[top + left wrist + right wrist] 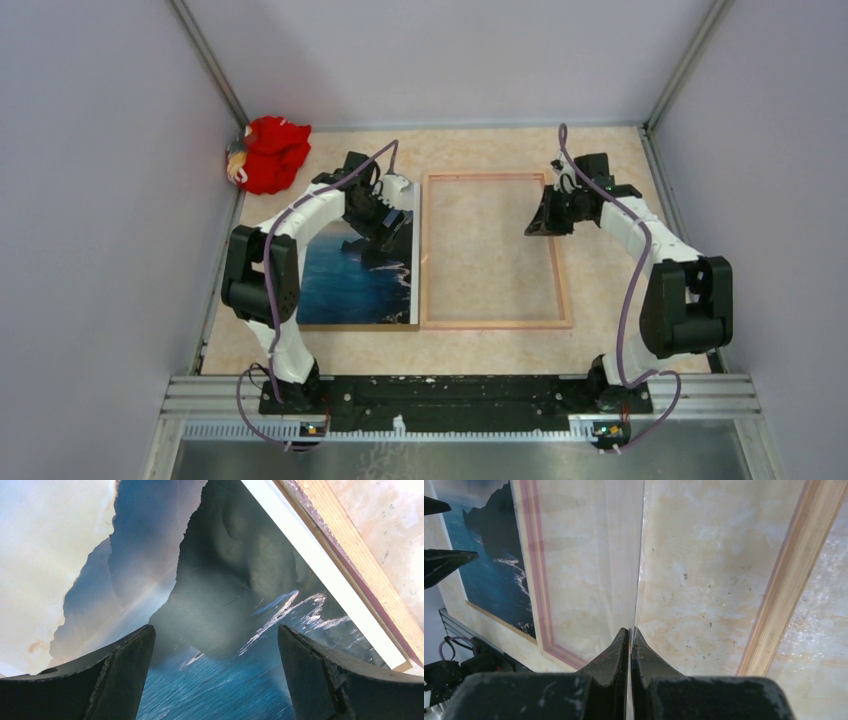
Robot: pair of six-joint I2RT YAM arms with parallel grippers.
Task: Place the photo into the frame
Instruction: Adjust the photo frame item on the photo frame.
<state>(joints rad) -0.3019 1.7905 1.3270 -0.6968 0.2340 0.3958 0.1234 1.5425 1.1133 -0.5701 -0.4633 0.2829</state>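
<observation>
We are viewing the bench [600, 345], which is carrying the frame [495, 323], lying flat at its middle. The photo [350, 285] is lying picture-side up just beside the frame's left rail. The left jaws are standing open over the photo's far end. The right jaws are pinching a thin clear sheet [641, 570] edge-on above the frame.

Covering from overhead and both wrists.
Looking down from behind the bases [290, 395]; closing tight on the photo [215, 595] at left; skimming the frame [794, 570] at right; sharing both throughout.
</observation>
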